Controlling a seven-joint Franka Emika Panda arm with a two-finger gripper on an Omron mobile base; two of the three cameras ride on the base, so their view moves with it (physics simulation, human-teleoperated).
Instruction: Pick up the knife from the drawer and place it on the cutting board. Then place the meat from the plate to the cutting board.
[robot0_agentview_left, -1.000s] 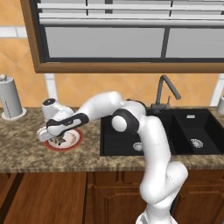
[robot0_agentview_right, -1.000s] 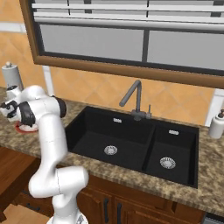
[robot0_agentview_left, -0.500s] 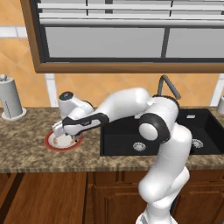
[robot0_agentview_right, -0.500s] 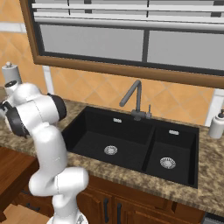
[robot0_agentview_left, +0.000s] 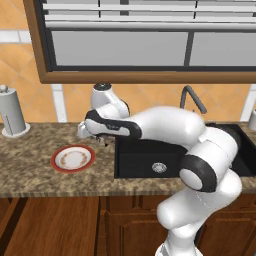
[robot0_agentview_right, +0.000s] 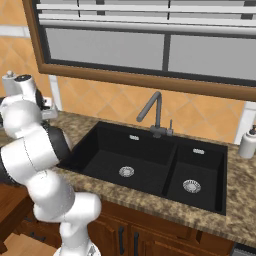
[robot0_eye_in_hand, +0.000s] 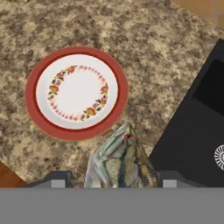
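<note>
Clearly the gripper (robot0_eye_in_hand: 117, 177) is clamped on the meat (robot0_eye_in_hand: 120, 159), a small irregular chunk seated between its two fingertips, lifted off the plate (robot0_eye_in_hand: 76, 92). It looks light but lumpy and probably slick, so a hold across its thick middle seems safest; a pinch near an edge could let it twist out. Just ahead of the hand the red-rimmed plate lies bare on the speckled granite counter (robot0_eye_in_hand: 166, 52). Off to one side of the hand, the black sink (robot0_eye_in_hand: 197, 131) drops away, a bad place for a slip.
</note>
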